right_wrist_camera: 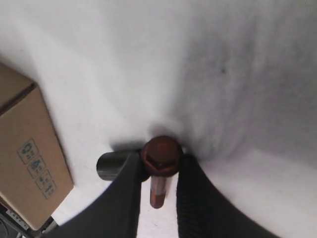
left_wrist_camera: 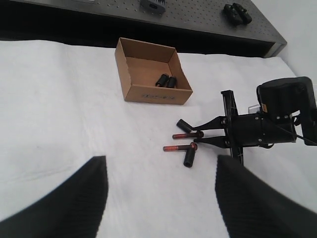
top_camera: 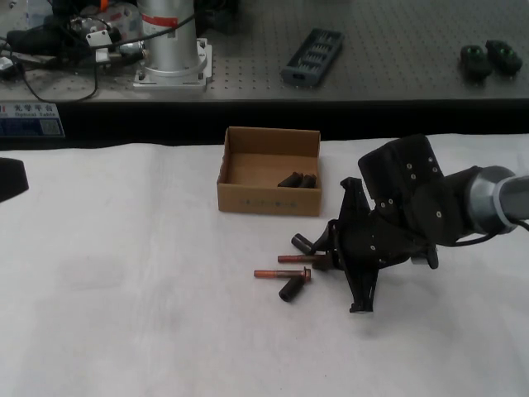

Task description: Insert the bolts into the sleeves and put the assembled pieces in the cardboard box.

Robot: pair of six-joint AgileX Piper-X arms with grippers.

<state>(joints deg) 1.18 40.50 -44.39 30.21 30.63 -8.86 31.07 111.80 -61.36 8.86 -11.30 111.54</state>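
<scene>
The cardboard box stands mid-table with two dark assembled pieces inside. In front of it lie two copper-red bolts and two black sleeves. My right gripper is low on the cloth, its fingers pressed on the head of the far bolt. One sleeve lies just beside that bolt. The near bolt touches the second sleeve. My left gripper hangs open, well back from the parts.
White cloth covers the table, with free room to the left and front. Behind it, a perforated bench carries a metal post base, a black block and dark parts. A dark shape sits at the left edge.
</scene>
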